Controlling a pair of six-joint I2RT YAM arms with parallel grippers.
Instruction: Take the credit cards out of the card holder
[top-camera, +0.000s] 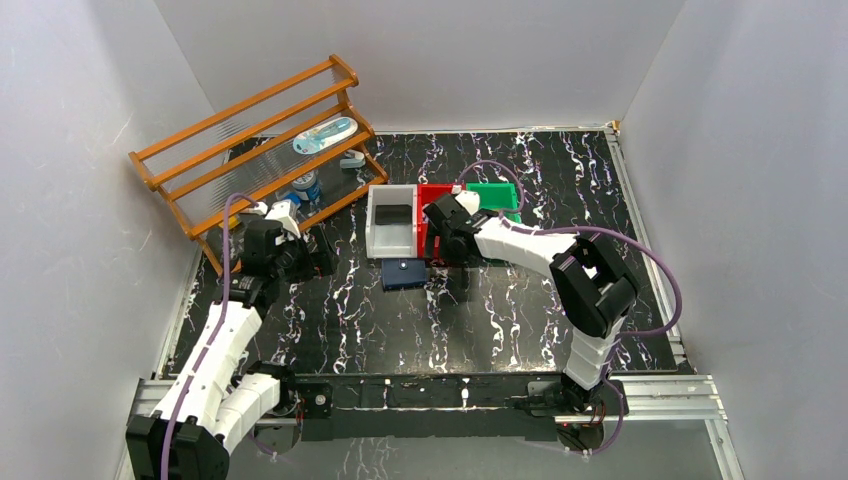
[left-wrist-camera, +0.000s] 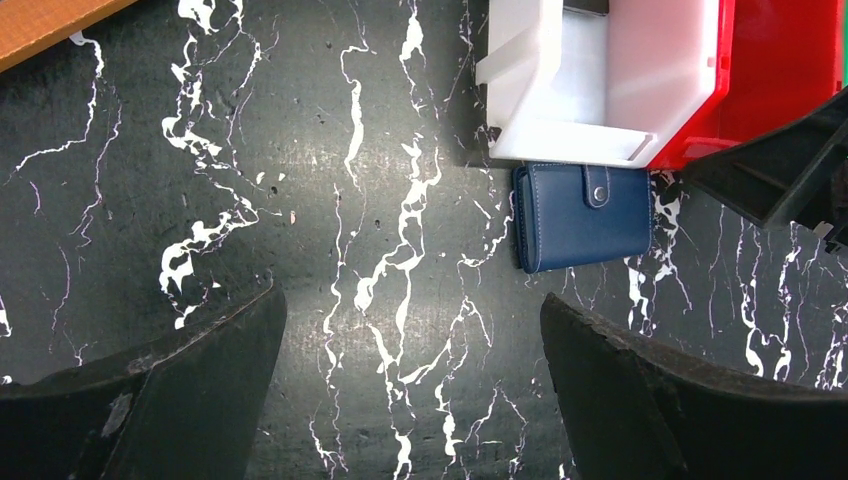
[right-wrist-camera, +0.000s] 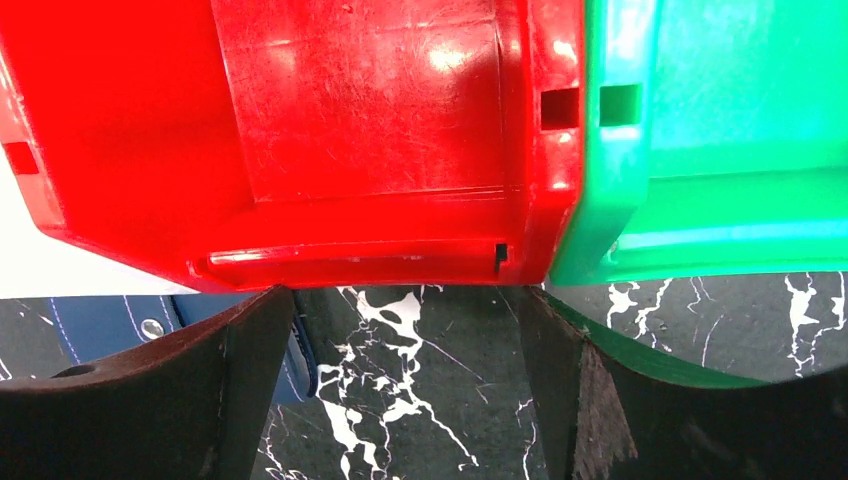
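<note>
Card holder (left-wrist-camera: 583, 217) is lying closed against white bin's (left-wrist-camera: 600, 90) front edge, contents hidden; my left gripper (left-wrist-camera: 410, 300) and right gripper (right-wrist-camera: 405, 300) are gaping, empty.

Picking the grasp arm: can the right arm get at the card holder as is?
Probably yes: the right gripper hangs open beside the card holder, nothing between; the white bin crowds its far edge.

A red bin (right-wrist-camera: 370, 130) is seen filling the upper middle of the view, and a green bin (right-wrist-camera: 720, 130) is set tight against its right side. A strip of a white bin (right-wrist-camera: 45, 272) is visible at the left edge. Below it, a dark navy card holder (right-wrist-camera: 100, 325) with a metal snap is laid on the black, white-veined table (right-wrist-camera: 700, 310), partly hidden. The gripper (right-wrist-camera: 400, 310) is held with its dark fingers (right-wrist-camera: 180, 400) spread wide, and table and the card holder's right edge are seen between them.
</note>
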